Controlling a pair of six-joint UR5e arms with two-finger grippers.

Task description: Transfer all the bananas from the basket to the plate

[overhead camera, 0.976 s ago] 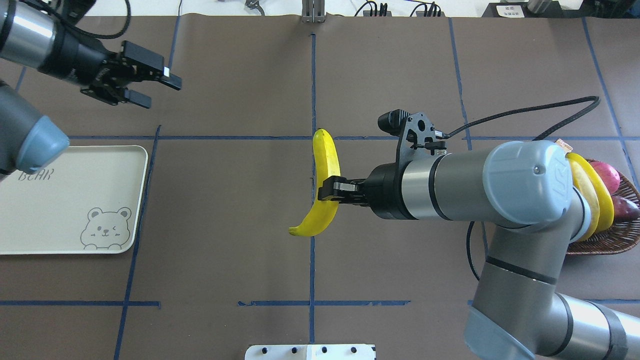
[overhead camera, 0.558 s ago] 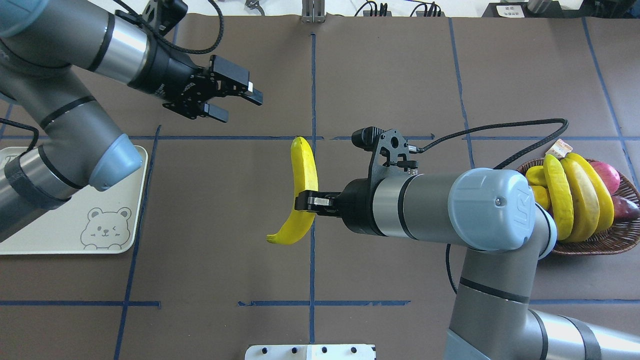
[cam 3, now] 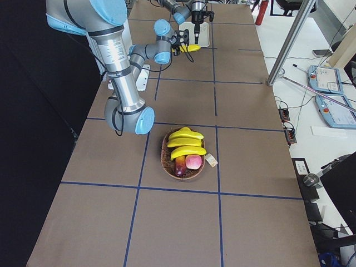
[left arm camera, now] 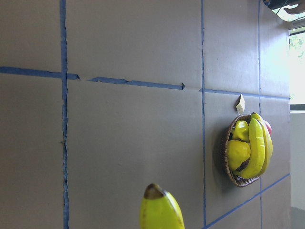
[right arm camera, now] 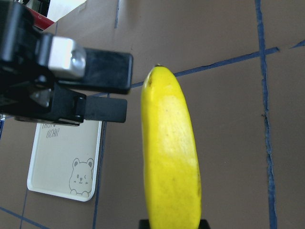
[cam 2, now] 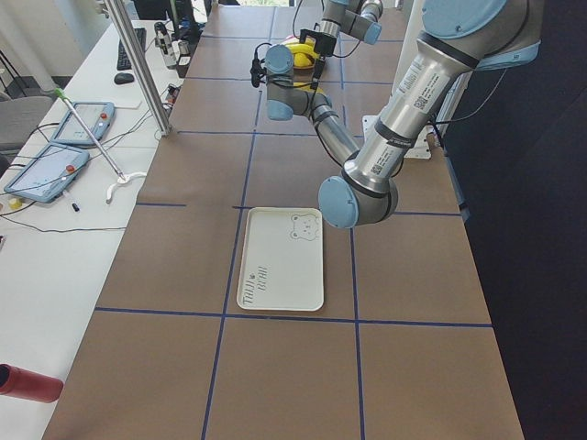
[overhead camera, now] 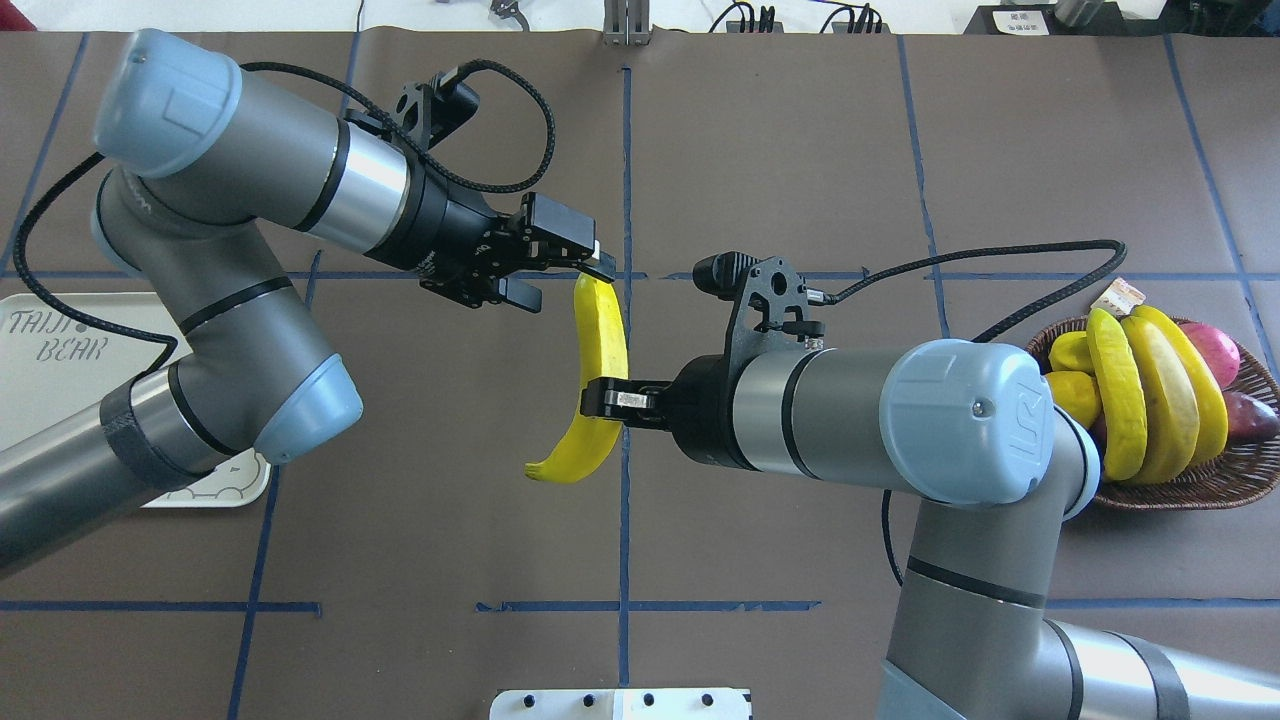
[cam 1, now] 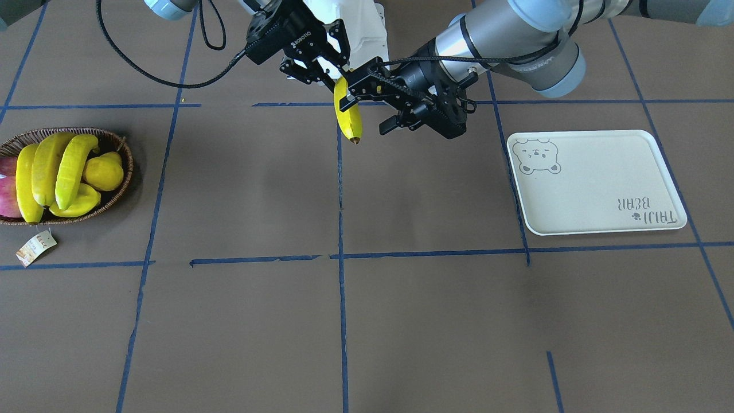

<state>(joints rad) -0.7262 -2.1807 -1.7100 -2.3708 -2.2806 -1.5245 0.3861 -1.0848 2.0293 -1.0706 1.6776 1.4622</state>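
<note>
My right gripper (overhead camera: 606, 398) is shut on the middle of one long yellow banana (overhead camera: 600, 340) and holds it above the table's centre. It also shows in the front view (cam 1: 348, 115) and the right wrist view (right arm camera: 171, 157). My left gripper (overhead camera: 568, 284) is open, its fingers (right arm camera: 105, 71) just beside the banana's far end, not touching it. Three more bananas (overhead camera: 1150, 400) lie in the brown wicker basket (overhead camera: 1200, 492) at the right. The cream bear plate (cam 1: 596, 183) lies bare at the left, partly hidden under my left arm in the overhead view (overhead camera: 60, 380).
The basket also holds a pink-red apple (overhead camera: 1212, 350), a dark purple fruit (overhead camera: 1252, 415) and stubby yellow fruit (cam 1: 103, 172). Its paper tag (cam 1: 35, 245) lies beside it on the table. Blue tape lines cross the brown table. A white base (overhead camera: 620, 705) sits at the near edge.
My left arm has swung in from the far left, its open gripper now at the banana's far end. My right gripper has carried the banana slightly left, uncovering the basket.
</note>
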